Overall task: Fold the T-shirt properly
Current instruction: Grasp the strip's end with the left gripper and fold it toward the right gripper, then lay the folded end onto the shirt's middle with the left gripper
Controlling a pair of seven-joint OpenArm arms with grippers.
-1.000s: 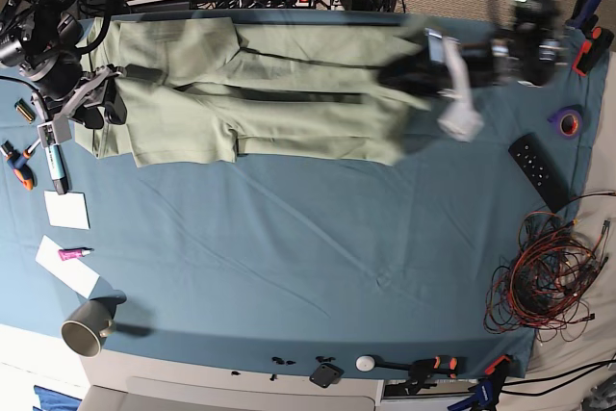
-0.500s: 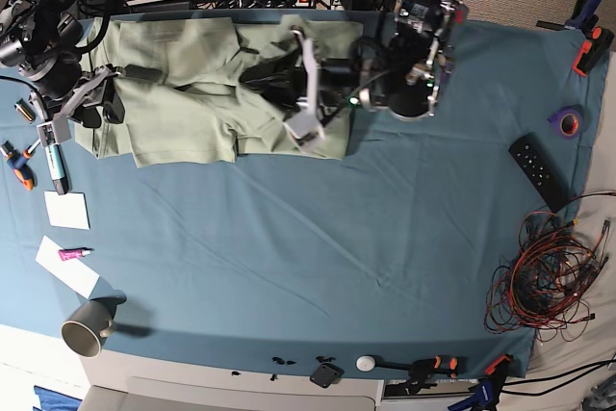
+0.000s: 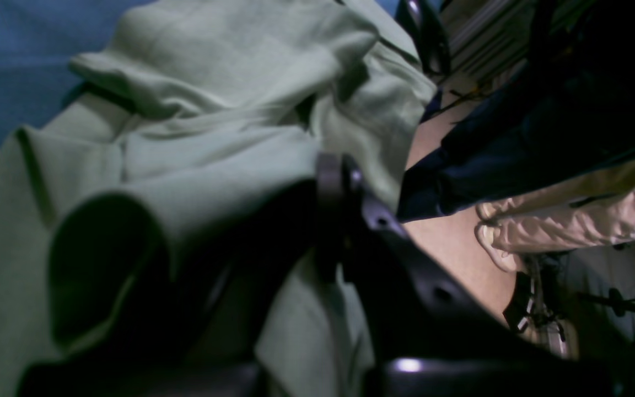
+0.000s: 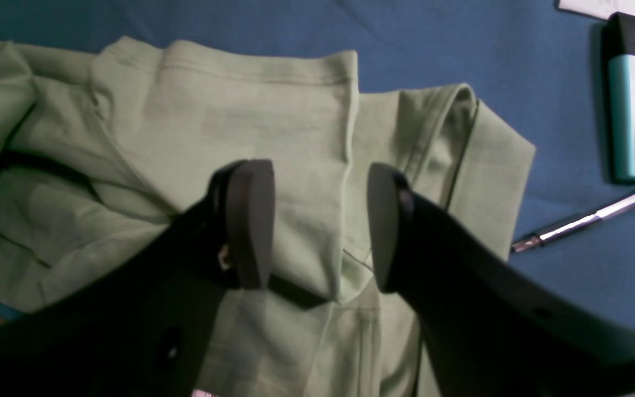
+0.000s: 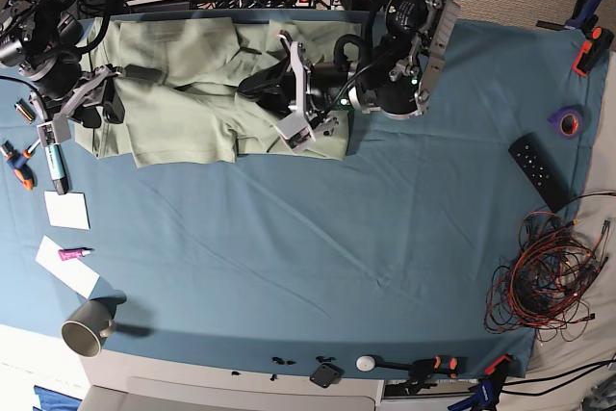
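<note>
In the left wrist view the left gripper (image 3: pixel 328 220) is pinched shut on the big pale green cotton T-shirt (image 3: pixel 196 165) — to carry that end over. In the right wrist view the right gripper (image 4: pixel 317 226) hangs part open above the shirt's other end. From the base view the shirt lies at the table's far left — half doubled over.

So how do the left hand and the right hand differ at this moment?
The left hand is shut on a fold of the T-shirt; the right hand is open with nothing between its fingers. The left hand sits over the shirt's middle, its arm stretched across the table cloth; the right hand hangs at the shirt's end, near a highlighter. Both are dark two-finger hands over the shirt.
</note>
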